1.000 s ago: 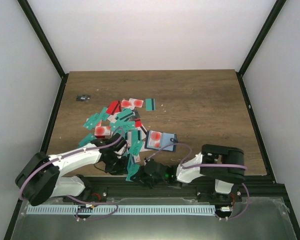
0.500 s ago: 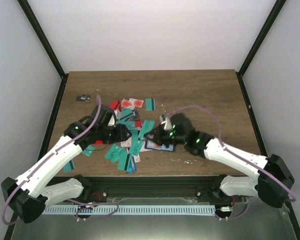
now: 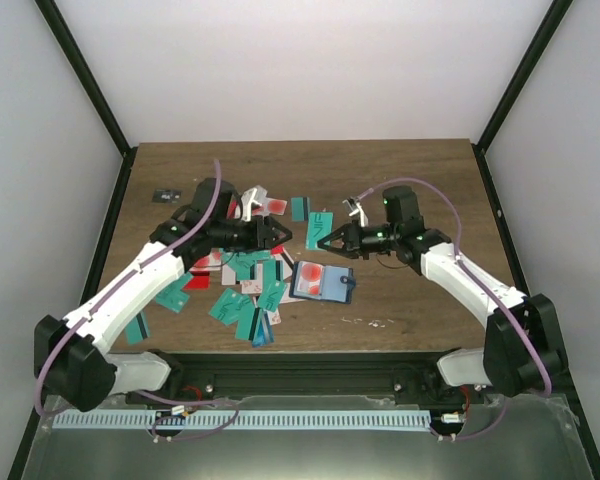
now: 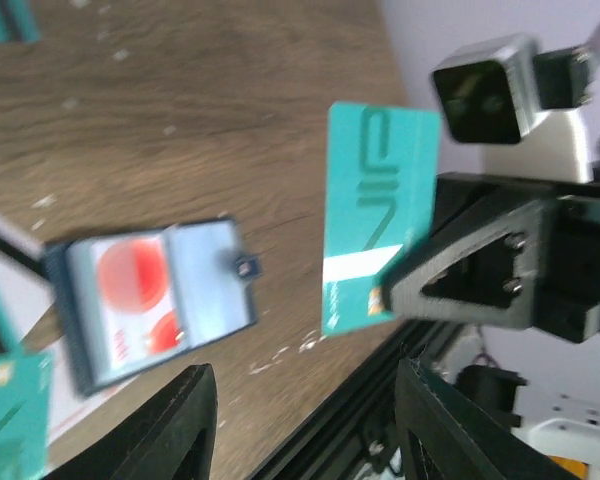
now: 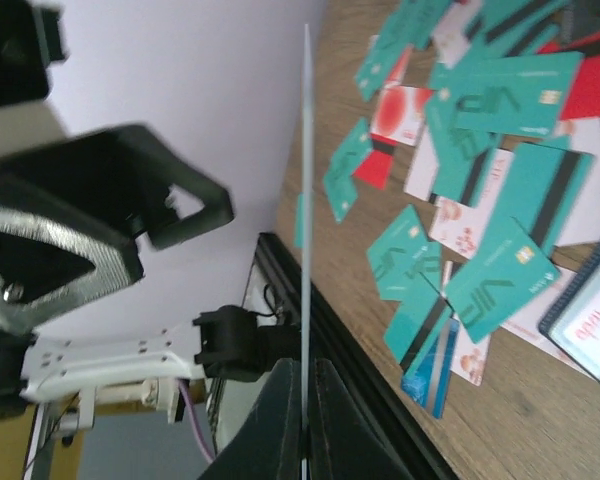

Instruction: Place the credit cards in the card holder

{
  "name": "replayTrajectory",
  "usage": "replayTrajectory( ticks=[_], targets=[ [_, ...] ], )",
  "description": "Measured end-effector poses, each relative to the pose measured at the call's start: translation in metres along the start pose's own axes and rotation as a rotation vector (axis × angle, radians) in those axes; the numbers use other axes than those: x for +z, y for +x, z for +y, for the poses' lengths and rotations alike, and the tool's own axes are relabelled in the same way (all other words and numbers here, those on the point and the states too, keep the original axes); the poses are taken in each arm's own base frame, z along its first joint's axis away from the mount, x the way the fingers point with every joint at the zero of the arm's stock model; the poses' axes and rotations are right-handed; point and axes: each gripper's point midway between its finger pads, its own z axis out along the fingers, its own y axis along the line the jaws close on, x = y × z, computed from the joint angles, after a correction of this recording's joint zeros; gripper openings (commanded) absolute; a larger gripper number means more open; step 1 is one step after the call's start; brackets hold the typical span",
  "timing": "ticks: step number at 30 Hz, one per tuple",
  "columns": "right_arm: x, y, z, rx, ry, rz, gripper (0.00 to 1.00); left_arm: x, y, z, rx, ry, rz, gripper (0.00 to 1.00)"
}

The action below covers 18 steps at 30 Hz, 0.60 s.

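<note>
My right gripper point(image 3: 326, 238) is shut on a teal credit card point(image 3: 320, 224), held upright above the table. From the right wrist that card point(image 5: 306, 180) shows edge-on, pinched at the right gripper point(image 5: 306, 370). My left gripper point(image 3: 277, 232) faces it, open, fingers just short of the card. In the left wrist view the teal card point(image 4: 375, 215) stands ahead of the left gripper point(image 4: 305, 385), with nothing between its fingers. The card holder point(image 3: 322, 283) lies open below them, red-blotched cards inside; it also appears as the card holder point(image 4: 150, 300) from the left wrist. Several credit cards point(image 3: 242, 285) lie scattered to its left.
A tiny black-grey object point(image 3: 166, 195) lies near the table's far left corner. Two loose cards point(image 3: 300, 208) rest behind the grippers. The black rail point(image 3: 330, 358) runs along the table's near edge. Bare wood point(image 3: 420, 185) spreads over the right half.
Both arms have risen from the table's near edge to the middle and now face each other. The left gripper's fingers have spread; the teal card sits in the right gripper.
</note>
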Motion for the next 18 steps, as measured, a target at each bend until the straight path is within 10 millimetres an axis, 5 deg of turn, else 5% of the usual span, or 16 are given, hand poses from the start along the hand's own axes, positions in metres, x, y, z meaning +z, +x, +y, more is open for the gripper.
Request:
replayTrajectory(
  ticks=[4, 10, 18],
  targets=[
    [-0.005, 0.001, 0.017, -0.074, -0.096, 0.030, 0.01, 0.008, -0.019, -0.019, 0.009, 0.164, -0.020, 0.51],
    [-0.007, 0.006, 0.034, -0.132, -0.185, 0.071, 0.01, 0.009, -0.047, -0.021, -0.024, 0.326, -0.041, 0.50],
    [-0.008, -0.001, 0.050, -0.169, -0.247, 0.089, 0.01, 0.008, -0.042, -0.042, 0.003, 0.497, 0.023, 0.47]
  ],
)
